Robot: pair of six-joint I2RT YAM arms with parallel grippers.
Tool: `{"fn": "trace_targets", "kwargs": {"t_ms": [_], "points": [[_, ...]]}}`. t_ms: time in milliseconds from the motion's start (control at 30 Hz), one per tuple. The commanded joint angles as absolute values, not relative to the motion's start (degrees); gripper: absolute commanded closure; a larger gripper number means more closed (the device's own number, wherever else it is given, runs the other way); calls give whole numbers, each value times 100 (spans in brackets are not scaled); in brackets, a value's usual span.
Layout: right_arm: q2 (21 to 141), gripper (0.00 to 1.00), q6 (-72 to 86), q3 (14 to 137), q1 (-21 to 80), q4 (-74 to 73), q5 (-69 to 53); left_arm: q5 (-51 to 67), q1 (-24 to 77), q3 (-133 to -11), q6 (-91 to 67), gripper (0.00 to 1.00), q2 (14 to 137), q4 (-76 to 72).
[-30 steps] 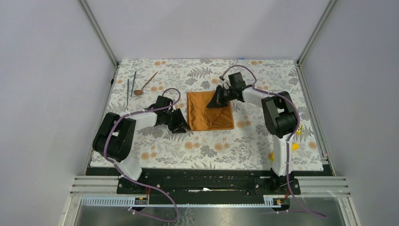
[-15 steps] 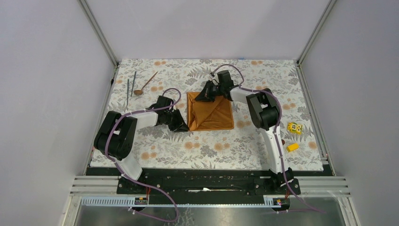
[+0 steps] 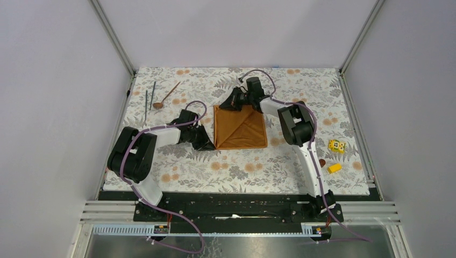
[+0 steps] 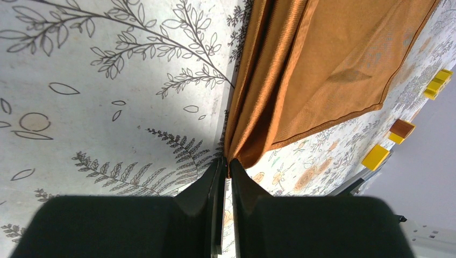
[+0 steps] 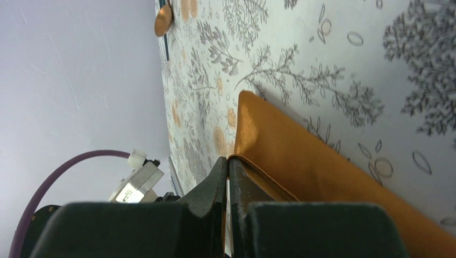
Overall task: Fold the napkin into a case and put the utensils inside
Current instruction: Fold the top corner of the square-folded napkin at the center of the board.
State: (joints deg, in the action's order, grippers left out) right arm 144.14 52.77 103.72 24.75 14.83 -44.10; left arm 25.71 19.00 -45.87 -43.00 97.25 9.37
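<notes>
The rust-orange napkin lies mid-table with a diagonal fold line across it. My left gripper is shut on its near-left corner, cloth bunched between the fingertips. My right gripper is shut on a lifted corner of the napkin near the far-left corner. The copper spoon and two dark grey rods lie at the far left of the table; the spoon bowl shows in the right wrist view.
The floral tablecloth covers the table. Small yellow blocks and a brown one lie at the right, also in the left wrist view. Metal frame posts stand at the far corners.
My right gripper has carried a napkin corner from the right side across to the far left, folding the cloth diagonally. The left gripper has stayed on its corner.
</notes>
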Motion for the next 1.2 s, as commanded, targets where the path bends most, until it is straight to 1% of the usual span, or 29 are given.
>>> {"fn": "trace_targets", "kwargs": {"t_ms": [0,267,433,567,633,667,767,800,867,933,1067,1100,1167], "points": [[14643,100,5292,10913,2540,1541,-4413,1609,1868,-4288,-4025,87,10072,1253],[15038,99,5315,11443,2540,1356,-4444,1625,1872,-4231,-4025,88,10059,1226],[15174,94,5292,11651,2536,1254,-4468,1652,1872,-4223,-4025,89,10043,1216],[15241,88,5334,11767,2539,1243,-4501,1669,1872,-4212,-4047,89,10037,1205],[15278,87,5326,11865,2540,1203,-4487,1670,1872,-4206,-4067,88,10021,1197],[15303,85,5338,11932,2535,1194,-4495,1678,1870,-4202,-4076,87,10012,1191],[15350,74,5389,12117,2539,1189,-4535,1743,1868,-4188,-4110,85,9957,1159],[15339,69,5428,12177,2537,1180,-4555,1780,1859,-4192,-4132,83,9939,1161],[15328,60,5474,12369,2539,1146,-4685,1918,1819,-4227,-4184,77,9871,1200],[15265,53,5474,12587,2531,1016,-4804,2019,1731,-4249,-4256,75,9737,1313],[14842,46,5067,12961,2425,300,-5016,2173,1437,-4203,-4328,65,9123,1588],[14636,46,4870,12851,2381,94,-5026,2166,1366,-4220,-4306,63,8944,1700],[14024,44,4383,12236,2252,-416,-4979,2146,1303,-4375,-4210,59,8627,1992]]}}
